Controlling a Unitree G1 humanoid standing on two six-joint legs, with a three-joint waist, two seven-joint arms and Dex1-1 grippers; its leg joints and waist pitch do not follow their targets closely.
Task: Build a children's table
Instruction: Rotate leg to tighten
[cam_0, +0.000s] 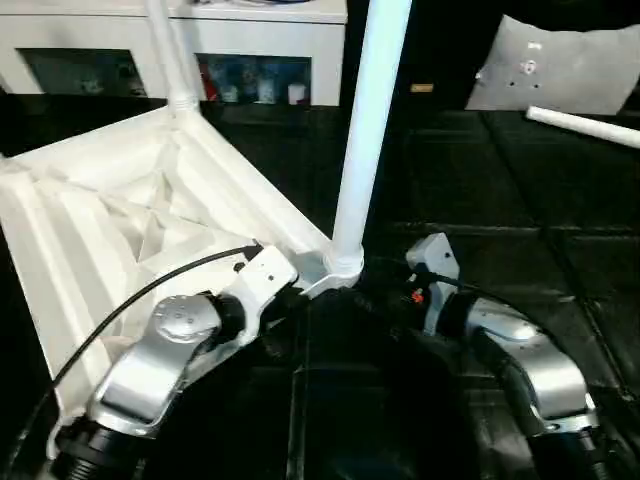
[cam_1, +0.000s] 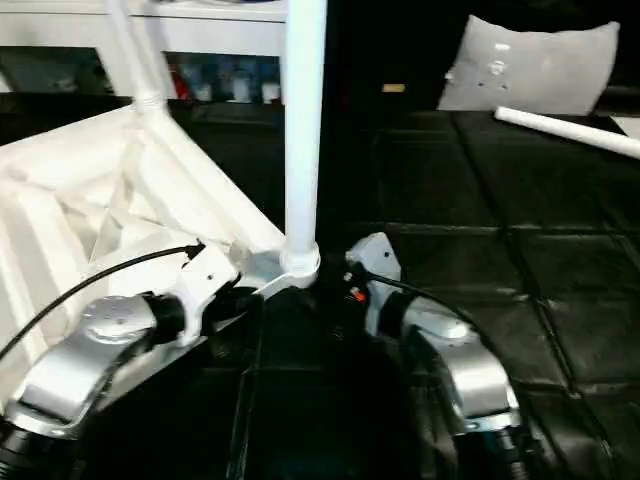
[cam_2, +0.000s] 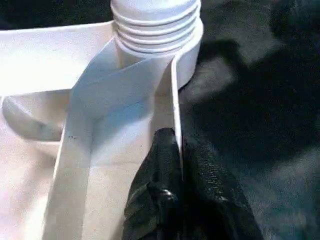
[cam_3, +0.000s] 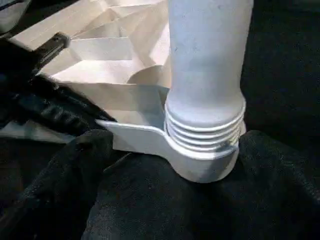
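White plastic square table top lies underside-up on the dark floor, left hand clenched on its rim wall beside the near corner socket; right hand's grip cannot tell; hold top steady, twist white tapered tube leg until threads vanish.

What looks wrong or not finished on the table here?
The near leg is not fully seated: its thread rings show above the corner socket. The table top lies tilted, underside up. Another leg lies loose on the floor.
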